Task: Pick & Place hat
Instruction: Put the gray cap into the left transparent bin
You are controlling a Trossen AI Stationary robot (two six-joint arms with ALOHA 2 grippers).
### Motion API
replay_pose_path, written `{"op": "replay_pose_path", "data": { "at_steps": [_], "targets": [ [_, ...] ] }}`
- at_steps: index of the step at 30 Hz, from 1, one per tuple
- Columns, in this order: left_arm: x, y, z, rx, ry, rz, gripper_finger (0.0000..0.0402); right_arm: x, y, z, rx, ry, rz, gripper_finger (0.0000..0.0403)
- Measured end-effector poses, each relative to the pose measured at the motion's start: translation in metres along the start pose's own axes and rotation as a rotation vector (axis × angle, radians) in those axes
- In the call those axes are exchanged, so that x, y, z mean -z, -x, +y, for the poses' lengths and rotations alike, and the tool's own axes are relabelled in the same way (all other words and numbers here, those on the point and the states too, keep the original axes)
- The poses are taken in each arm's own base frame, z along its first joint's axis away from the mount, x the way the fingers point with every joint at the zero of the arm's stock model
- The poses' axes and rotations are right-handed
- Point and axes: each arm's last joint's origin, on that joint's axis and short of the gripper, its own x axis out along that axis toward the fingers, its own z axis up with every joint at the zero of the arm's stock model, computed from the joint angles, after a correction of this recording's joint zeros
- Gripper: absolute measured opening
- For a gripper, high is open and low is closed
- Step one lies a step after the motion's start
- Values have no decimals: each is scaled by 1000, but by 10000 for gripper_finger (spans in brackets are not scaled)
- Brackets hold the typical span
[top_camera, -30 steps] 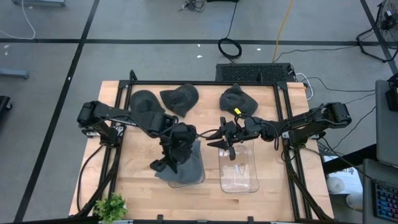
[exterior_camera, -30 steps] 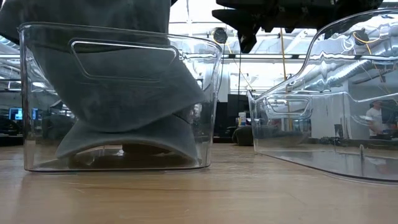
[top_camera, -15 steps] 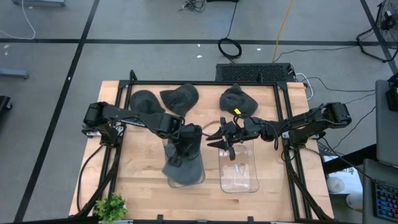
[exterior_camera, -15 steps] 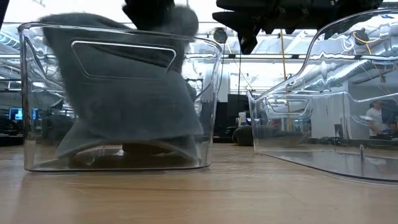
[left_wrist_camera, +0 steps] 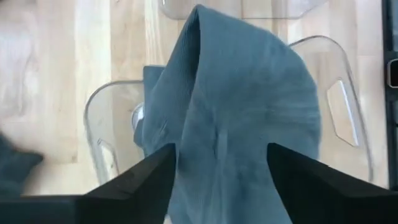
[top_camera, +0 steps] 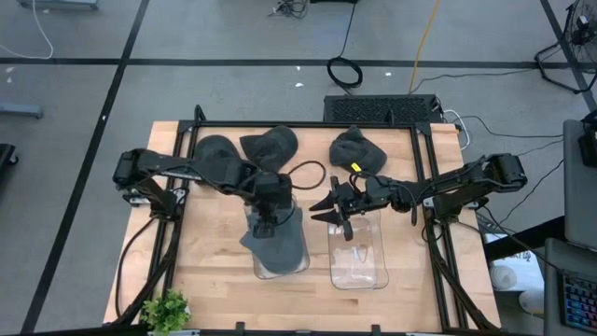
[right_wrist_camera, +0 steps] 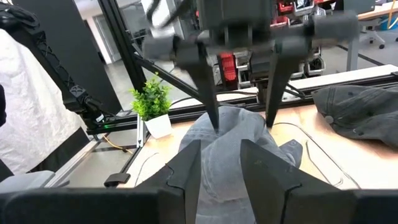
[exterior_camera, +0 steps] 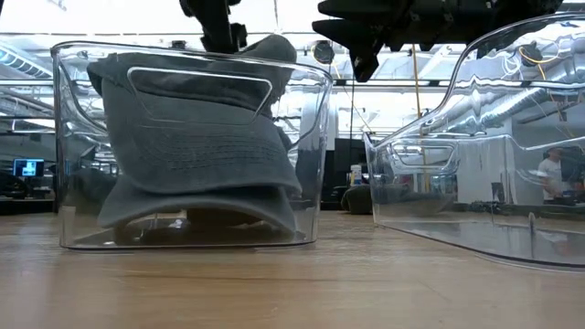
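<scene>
A grey hat (top_camera: 272, 245) stands crumpled in the left clear bin (top_camera: 300, 266), its brim on the bin floor (exterior_camera: 196, 206) and its upper fold rising to the rim (left_wrist_camera: 249, 106). My left gripper (top_camera: 265, 222) is above it, open, with a finger on each side of that fold (right_wrist_camera: 240, 121). My right gripper (top_camera: 322, 210) hovers open and holding nothing over the far end of the right clear bin (top_camera: 359, 261). Three more dark hats (top_camera: 216, 152) (top_camera: 270, 147) (top_camera: 356, 149) lie along the table's far side. My left gripper comes from above, pointing down, with its open fingers (right_wrist_camera: 211, 115) on either side of the hat's upper fold (right_wrist_camera: 239, 134). I cannot tell whether the fingertips touch the cloth. The hat rests in the bin on its own brim.
A small potted plant (top_camera: 166, 311) stands at the near left corner. The two bins sit side by side at mid-table with a narrow gap between them (exterior_camera: 347, 219). Bare wood lies left of the left bin and along the near edge.
My left gripper has opened and let go of the hat. The hat hung over the bin's left near corner before. It has now dropped and stands mostly inside the bin. The bin has shifted a little toward the right.
</scene>
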Motion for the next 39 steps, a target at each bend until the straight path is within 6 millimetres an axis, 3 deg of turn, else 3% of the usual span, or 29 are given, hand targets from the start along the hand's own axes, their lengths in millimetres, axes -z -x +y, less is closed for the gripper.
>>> {"op": "replay_pose_path", "data": {
  "at_steps": [8, 12, 17, 20, 22, 28, 32, 39],
  "targets": [
    [16, 39, -9, -16, 155, -57, 305, 0, 0, 0, 1, -1, 4, 100],
    [25, 38, -43, 32, -99, -24, 273, 1, 0, 0, 1, -1, 5, 100],
    [39, 25, -88, -101, -367, 19, 143, 1, 0, 0, 1, -1, 7, 100],
    [39, 14, -99, -144, -413, 27, 49, 1, 0, 0, 1, -2, 6, 100],
    [36, 2, -101, -125, -388, 52, 14, 0, 0, 0, 1, -2, 4, 100],
    [32, -34, -107, -2, -374, 164, 9, 1, 0, 1, -2, -27, 6, 100],
    [31, -50, -109, -31, -367, 202, 8, 1, 0, 1, -4, -27, 6, 100],
    [40, -80, -85, -122, -334, 303, 5, 1, 0, 1, -4, -28, 10, 100]
  ]
}}
